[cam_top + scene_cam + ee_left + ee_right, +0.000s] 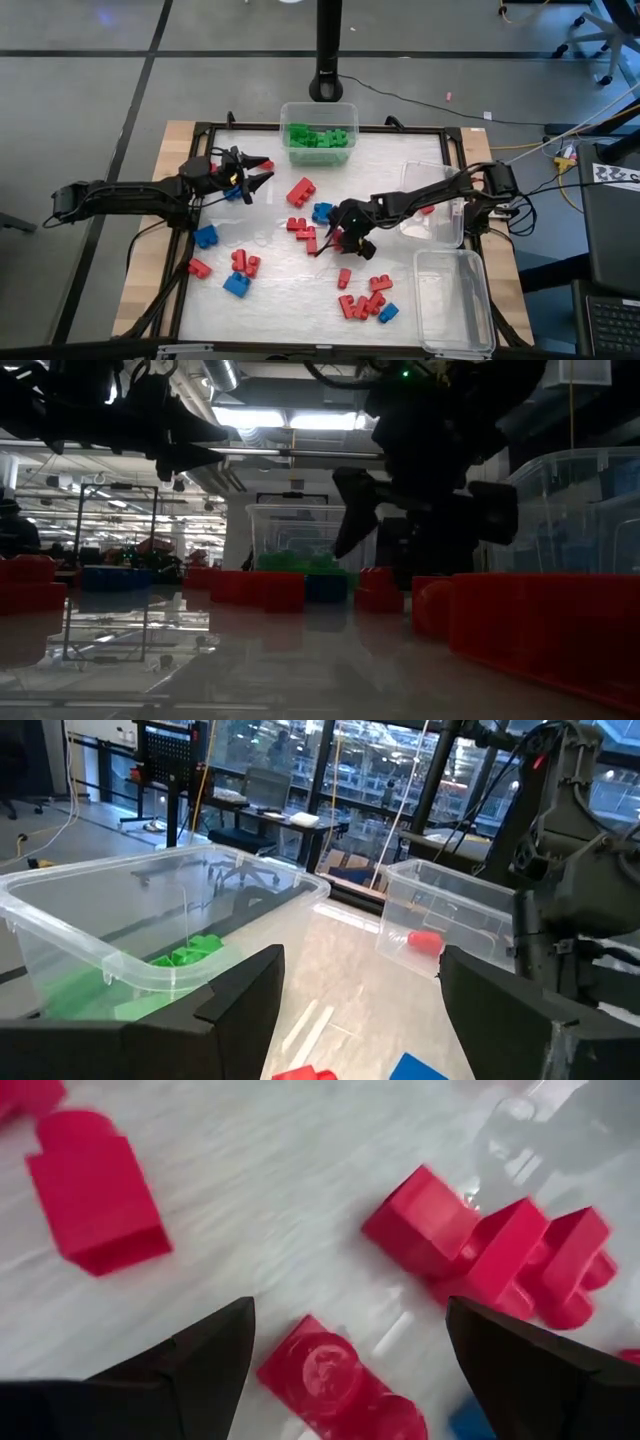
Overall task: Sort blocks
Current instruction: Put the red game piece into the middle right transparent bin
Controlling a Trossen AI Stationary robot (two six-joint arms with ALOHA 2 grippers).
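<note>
Over mid-table red blocks (340, 1385) the right pincer (345, 1335) hangs parted; left pincer (258, 172) parted too.

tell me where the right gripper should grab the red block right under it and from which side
Grip the red block across its two long flat sides, coming straight down from above. It lies flat and alone on the table, clear on both sides, and the right gripper is already open astride it. This is a judgement.

The white table (280, 300) is carrying scattered red and blue blocks (303, 191), a tub (318, 108) of green ones at its far edge, and two clear tubs (455, 300) sitting along its right side.
</note>
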